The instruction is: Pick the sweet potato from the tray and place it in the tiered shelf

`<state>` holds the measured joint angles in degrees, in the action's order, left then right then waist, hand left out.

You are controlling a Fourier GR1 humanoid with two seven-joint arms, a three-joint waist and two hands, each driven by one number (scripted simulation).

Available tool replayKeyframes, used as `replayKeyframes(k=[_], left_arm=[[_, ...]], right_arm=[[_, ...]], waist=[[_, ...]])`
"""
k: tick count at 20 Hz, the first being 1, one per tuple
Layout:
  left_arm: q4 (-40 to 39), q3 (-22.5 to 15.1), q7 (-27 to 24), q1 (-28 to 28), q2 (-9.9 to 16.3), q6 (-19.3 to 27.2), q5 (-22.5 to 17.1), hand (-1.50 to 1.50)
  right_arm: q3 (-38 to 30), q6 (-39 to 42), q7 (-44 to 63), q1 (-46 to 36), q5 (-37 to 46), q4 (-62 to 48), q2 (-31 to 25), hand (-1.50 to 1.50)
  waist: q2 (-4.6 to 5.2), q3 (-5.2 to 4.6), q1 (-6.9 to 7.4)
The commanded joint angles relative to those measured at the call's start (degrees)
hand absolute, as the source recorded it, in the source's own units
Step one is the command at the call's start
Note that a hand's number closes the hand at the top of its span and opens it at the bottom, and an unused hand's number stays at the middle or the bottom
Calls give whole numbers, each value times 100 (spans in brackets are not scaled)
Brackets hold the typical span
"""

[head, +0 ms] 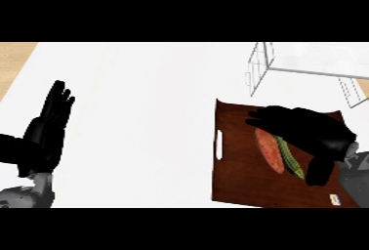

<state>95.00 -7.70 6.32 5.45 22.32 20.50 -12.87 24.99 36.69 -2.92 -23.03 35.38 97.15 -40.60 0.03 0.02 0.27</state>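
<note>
A reddish sweet potato (269, 152) lies on the dark brown tray (234, 176) at the lower right, with a green vegetable (290, 160) right beside it. My right hand (310, 129) hovers over their far ends, fingers spread toward the left and thumb pointing down, open and hiding the upper tips of both. The white wire tiered shelf (302, 61) stands at the back right, beyond the tray. My left hand (49, 129) rests open at the left edge, fingers up.
The tray has a white handle slot (218, 145) on its left side and a small white mark (334, 198) near its front right corner. The white counter (144, 122) spreads between the two hands, with a wooden floor strip (14, 58) at the far left.
</note>
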Motion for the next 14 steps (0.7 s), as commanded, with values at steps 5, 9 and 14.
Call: replayKeyframes(k=[5, 9, 14], left_arm=[[-97, 60, -269, -215, -434, -143, 383, 0], [-408, 332, -271, 6, -450, -385, 401, 0], [163, 444, 445, 86, -361, -518, 345, 0]], right_arm=[[-179, -335, -574, 135, 923, -773, 562, -150], [-265, -484, -944, 350, 1260, -946, 668, -150], [-266, -937, -1439, 129, 1804, -1911, 895, -150]], waist=[[-3, -2, -10], [-2, -3, -26], [3, 0, 13]])
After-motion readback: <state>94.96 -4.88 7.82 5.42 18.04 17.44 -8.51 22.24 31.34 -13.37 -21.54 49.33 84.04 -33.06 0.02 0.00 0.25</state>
